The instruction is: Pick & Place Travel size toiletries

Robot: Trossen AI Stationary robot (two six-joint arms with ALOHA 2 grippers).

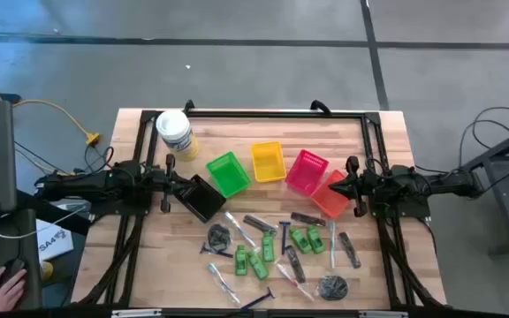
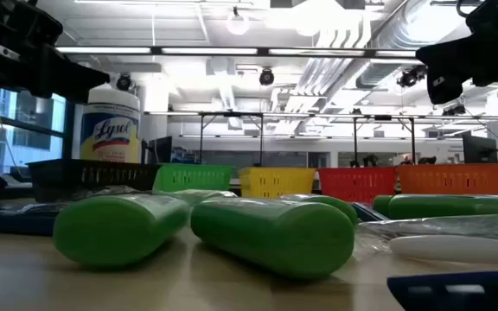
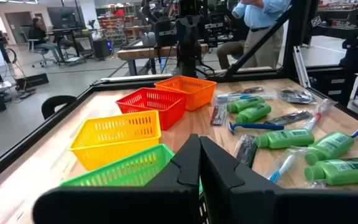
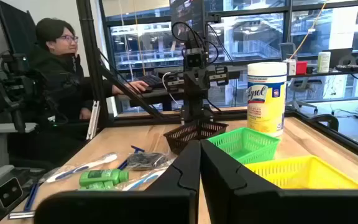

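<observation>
The travel size toiletries lie loose on the near half of the wooden table: green mini bottles [image 1: 259, 258] [image 2: 275, 233], toothbrushes in clear wrappers [image 1: 224, 281], black combs [image 1: 260, 223], dark coiled bundles [image 1: 332, 287] and blue-handled razors [image 1: 284, 235]. My left gripper [image 1: 184, 187] [image 3: 199, 140] hovers shut at the table's left, over a black basket [image 1: 203, 200]. At the table's right, above an orange basket [image 1: 330, 198], my right gripper [image 1: 334, 187] [image 4: 200, 144] is also shut. Both point level toward the table's middle, with nothing between their fingers.
Green [image 1: 228, 173], yellow [image 1: 268, 162] and red [image 1: 307, 170] baskets stand in a row across the table's middle. A white Lysol tub [image 1: 174, 132] stands at the far left. A person's hand [image 1: 7, 287] rests on a desk left of the table.
</observation>
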